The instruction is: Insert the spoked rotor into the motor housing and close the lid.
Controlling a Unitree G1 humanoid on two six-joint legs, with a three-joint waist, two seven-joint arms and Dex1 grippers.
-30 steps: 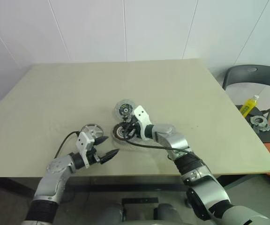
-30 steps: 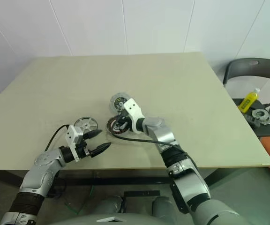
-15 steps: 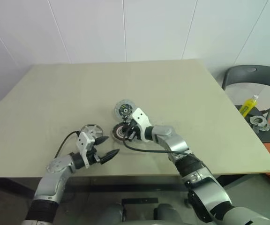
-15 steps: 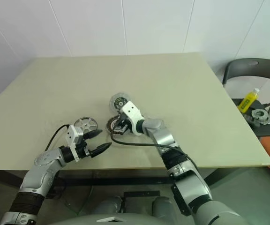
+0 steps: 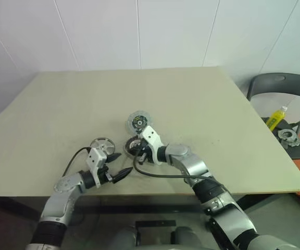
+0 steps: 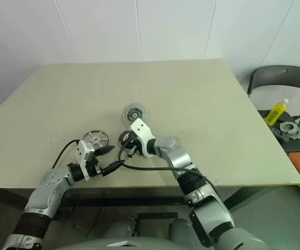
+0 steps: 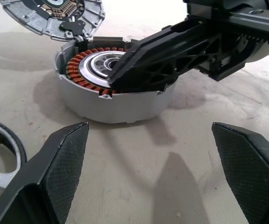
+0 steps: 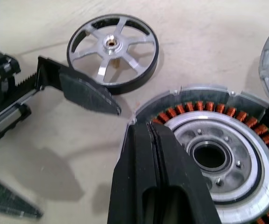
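Housing [image 5: 134, 146], frame centre, empty; wheel [image 5: 101, 145] just left, lid [image 5: 137, 122] above. Right gripper [image 7: 120, 77] pressed together on housing rim; left gripper [image 5: 120, 165] spread. Risk: closed fingers shove housing, rotor insertion blocked.

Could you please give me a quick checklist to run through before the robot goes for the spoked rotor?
1. Spoked rotor lies flat on the table, uncovered: ok.
2. Left gripper open, nothing between its fingers: ok.
3. Motor housing cavity faces up, copper windings exposed: ok.
4. Housing top free for insertion: not ok, the shut right gripper is over its rim.
5. Lid set aside, off the housing top: ok, though it sits right against the housing's far edge.
6. Right gripper actually touching the housing: cannot tell.
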